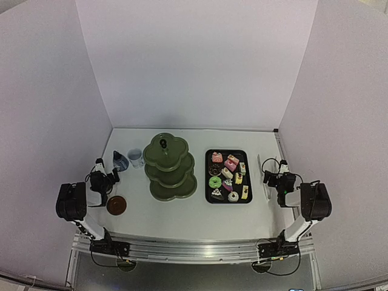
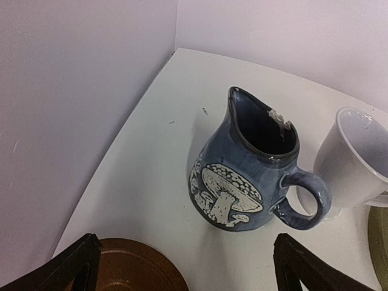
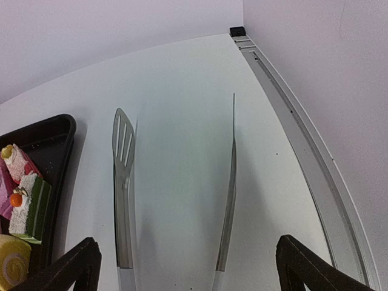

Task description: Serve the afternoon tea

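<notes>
The dark green three-tier stand (image 1: 171,167) rises mid-table with bare tiers. Several pink, green, yellow and white pastries (image 1: 228,174) lie in the black tray (image 1: 208,182) to its right; some of these pastries (image 3: 25,200) show at the left of the right wrist view. The blue jug (image 2: 248,176) with a white mushroom pattern stands upright beside the white cup (image 2: 357,160), left of the stand. My left gripper (image 2: 186,257) is open just short of the jug (image 1: 120,160), touching nothing. My right gripper (image 3: 188,254) is open and empty.
Metal tongs (image 3: 123,182) lie spread on the table, right of the tray (image 3: 48,136), both arms showing between my right fingers. A brown saucer (image 2: 130,267) sits under my left gripper's left finger. White walls close in on three sides; a metal rail (image 3: 303,151) runs along the right edge.
</notes>
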`<action>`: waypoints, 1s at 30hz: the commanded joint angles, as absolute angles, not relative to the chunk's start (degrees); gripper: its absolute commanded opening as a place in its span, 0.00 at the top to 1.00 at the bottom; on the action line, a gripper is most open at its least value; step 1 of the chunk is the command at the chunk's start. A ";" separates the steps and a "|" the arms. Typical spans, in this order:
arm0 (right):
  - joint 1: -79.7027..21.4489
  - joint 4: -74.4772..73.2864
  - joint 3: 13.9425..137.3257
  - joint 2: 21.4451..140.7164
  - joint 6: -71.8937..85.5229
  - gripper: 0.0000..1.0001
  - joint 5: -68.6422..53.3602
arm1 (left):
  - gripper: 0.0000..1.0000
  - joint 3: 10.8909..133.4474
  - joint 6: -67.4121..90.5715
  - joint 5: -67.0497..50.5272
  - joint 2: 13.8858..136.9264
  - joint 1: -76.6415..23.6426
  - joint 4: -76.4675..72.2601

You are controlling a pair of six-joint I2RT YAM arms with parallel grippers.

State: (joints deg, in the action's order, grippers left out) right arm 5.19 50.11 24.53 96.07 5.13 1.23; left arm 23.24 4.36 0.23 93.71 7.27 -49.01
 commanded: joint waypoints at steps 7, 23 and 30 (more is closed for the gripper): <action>5.27 35.65 31.14 87.13 5.49 0.02 3.23 | 0.00 24.89 4.27 1.15 93.09 7.11 -49.49; 3.00 3.05 48.41 78.50 20.74 0.02 -10.41 | 0.00 28.13 5.89 0.52 65.48 7.07 -29.76; -5.81 -26.22 60.19 84.50 19.59 0.04 13.52 | 0.00 34.39 9.92 -5.40 55.01 4.94 -14.58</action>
State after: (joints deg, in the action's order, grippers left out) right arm -2.36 -2.27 54.52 80.60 18.12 -0.85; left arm 28.08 6.93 -0.85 59.68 6.36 -25.84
